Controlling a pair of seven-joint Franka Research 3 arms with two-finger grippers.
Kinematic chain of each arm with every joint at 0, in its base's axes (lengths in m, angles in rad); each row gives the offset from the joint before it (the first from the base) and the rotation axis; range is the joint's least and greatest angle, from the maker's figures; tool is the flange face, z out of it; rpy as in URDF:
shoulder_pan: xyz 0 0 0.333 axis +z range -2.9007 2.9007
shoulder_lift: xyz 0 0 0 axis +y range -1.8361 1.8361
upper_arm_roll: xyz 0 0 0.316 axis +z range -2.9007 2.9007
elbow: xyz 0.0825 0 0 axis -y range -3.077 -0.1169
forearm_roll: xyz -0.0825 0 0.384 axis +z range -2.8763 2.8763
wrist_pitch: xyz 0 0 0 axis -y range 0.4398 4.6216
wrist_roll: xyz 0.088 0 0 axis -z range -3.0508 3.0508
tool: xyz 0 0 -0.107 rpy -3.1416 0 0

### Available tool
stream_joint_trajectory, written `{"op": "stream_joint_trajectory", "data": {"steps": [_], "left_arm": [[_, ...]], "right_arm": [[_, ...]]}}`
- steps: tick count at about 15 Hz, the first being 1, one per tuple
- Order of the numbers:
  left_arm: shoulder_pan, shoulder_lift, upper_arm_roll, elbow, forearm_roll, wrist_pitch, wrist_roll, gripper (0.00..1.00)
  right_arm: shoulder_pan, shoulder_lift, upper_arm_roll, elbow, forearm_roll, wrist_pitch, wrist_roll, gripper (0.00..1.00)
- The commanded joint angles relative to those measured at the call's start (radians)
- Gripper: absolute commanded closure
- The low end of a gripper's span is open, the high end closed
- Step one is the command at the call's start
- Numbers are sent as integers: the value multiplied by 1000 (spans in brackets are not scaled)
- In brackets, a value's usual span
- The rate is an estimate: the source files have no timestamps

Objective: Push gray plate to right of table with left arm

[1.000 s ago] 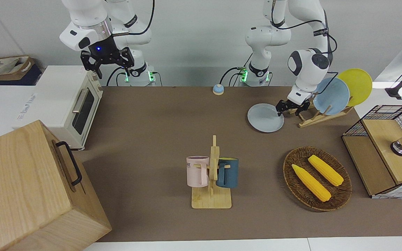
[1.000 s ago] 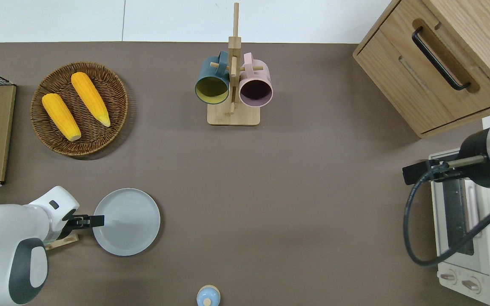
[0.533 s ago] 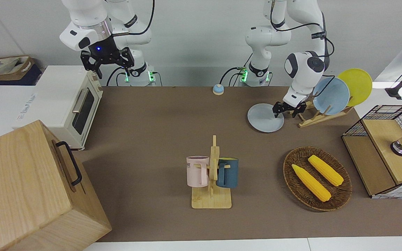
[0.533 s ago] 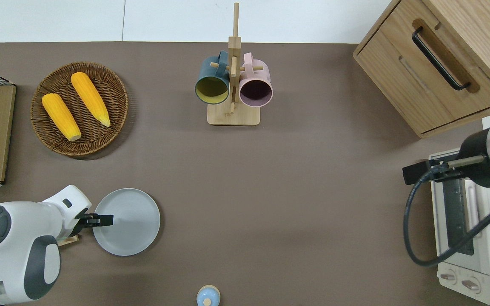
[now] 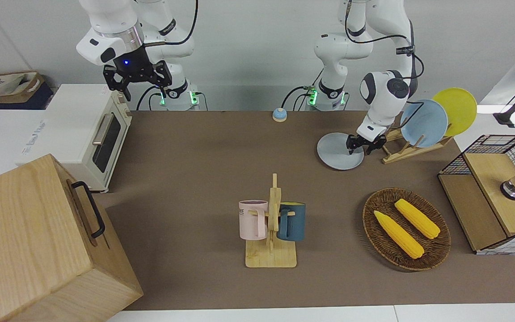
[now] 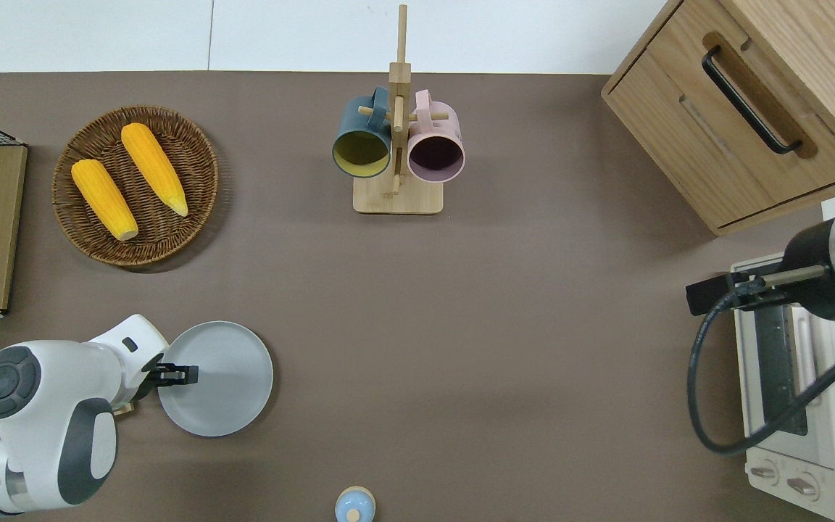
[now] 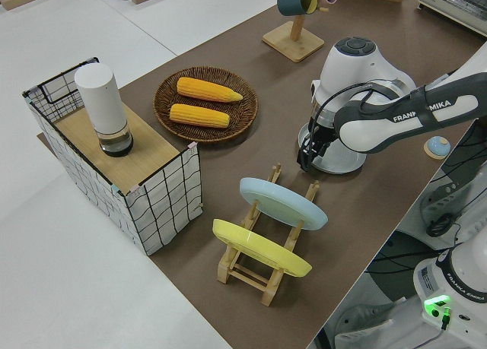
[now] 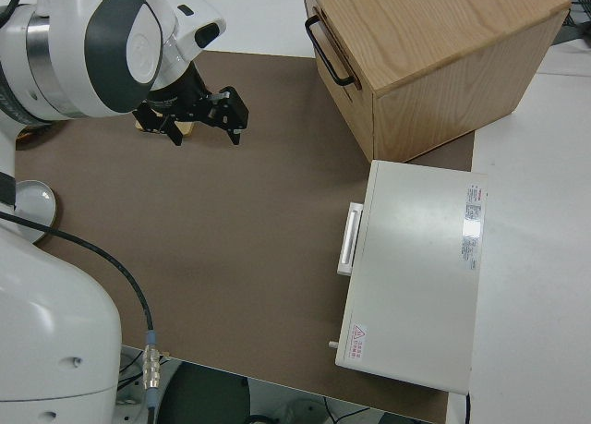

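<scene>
Fingers [image 5: 350, 147] of the left gripper [image 5: 359, 146] spread apart, clasping nothing: one tip down over the inside of the gray plate [image 6: 233, 380], the other outside its rim on the side toward the left arm's end of the table [image 6: 461, 326]. Whether either tip actually touches the plate, impossible to tell (too small from any view).

Round, plain, pale bluish-gray, with a shallow raised rim; flat on the brown top. Close to the robots' edge, toward the left arm's end, just beside the wooden rack [image 5: 403, 150] with the light-blue plate [image 5: 425, 123] and the yellow plate [image 5: 456, 109] standing in it. Nearer to the robots than the basket [image 6: 200, 163] with two cobs of corn [image 6: 153, 167], and well apart from the mug stand [image 6: 397, 199] in the middle.

Mostly hidden by the white wrist in the left side view, only a sliver of plate [image 7: 342, 165] showing under the left gripper [image 7: 308, 155]. Covered at one edge by the gripper from overhead too.

Right gripper [image 8: 205, 128] parked, fingers wide apart and holding nothing.
</scene>
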Motion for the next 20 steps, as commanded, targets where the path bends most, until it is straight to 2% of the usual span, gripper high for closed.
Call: {"op": "stream_joint_trajectory", "data": {"steps": [1,2,11,20], "left_arm": [[-9,-1,7,-13,-2,23,-11,931],[-9,-1,7,-13,-4,23,-11,999],[-11,-2,7,-13,-5,15,-121,1000],[-90,-1,5,-10,-33,12,-250,1000]], "right_arm": [[-20,-3,13,8,10,-14,2,17],[-20,-3,15,8,10,-14,2,17],[-20,-3,15,8,10,-14,2,17],[-20,-3,15,8,10,-14,1,17]]}}
